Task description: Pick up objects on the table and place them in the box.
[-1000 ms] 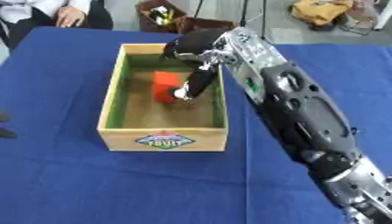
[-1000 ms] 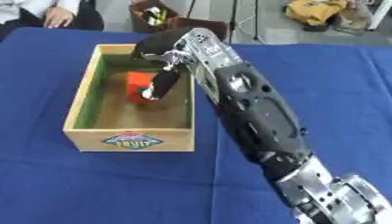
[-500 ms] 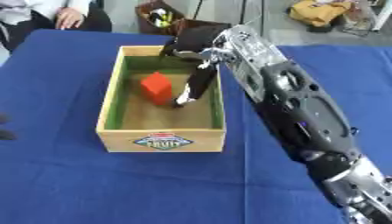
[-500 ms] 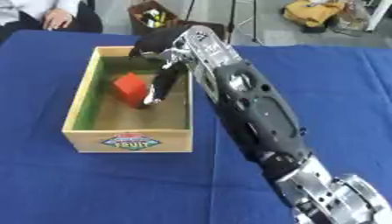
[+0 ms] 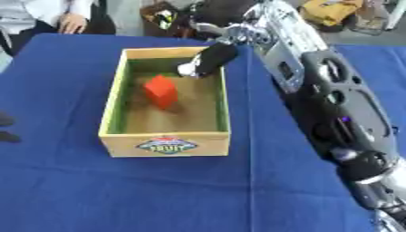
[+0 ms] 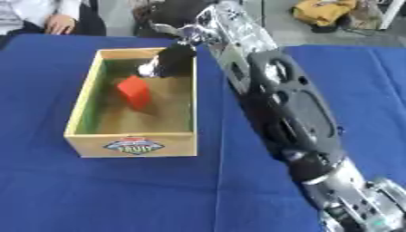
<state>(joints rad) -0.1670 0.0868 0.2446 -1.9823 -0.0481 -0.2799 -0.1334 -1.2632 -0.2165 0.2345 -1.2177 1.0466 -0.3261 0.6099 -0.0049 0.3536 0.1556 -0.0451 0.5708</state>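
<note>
- Blue tablecloth [image 5: 158,190] covers the whole working surface, nearest edge to farthest.
- Wooden box [image 5: 166,146] stands on the cloth at about 10 o'clock from the centre of the left eye view. Its near wall bears a diamond-shaped label reading "FRUIT" [image 5: 167,145]. The inner faces of the side walls look green; the floor is bare wood.
- Contents of the box: one red block [image 5: 161,90], lying left of the box's middle, tilted rather than square to the walls. Nothing touches it.
- The right arm [image 6: 289,113] enters from the 5 o'clock corner and runs up past the box's right wall towards 12 o'clock.
- The right hand [image 5: 208,61] hangs over the far right corner of the box, at 1 o'clock from the block and apart from it. Its fingers point left, nearly level, held wide apart, gripping nothing.
- Difference between views: the left eye view shows two dark fingertips of the left hand at the 9 o'clock edge, above the cloth; the right eye view does not include them.
- The right eye view shows more of the lower arm near 5 o'clock.
- Left hand: only fingertips in view, in the left eye view.
</note>
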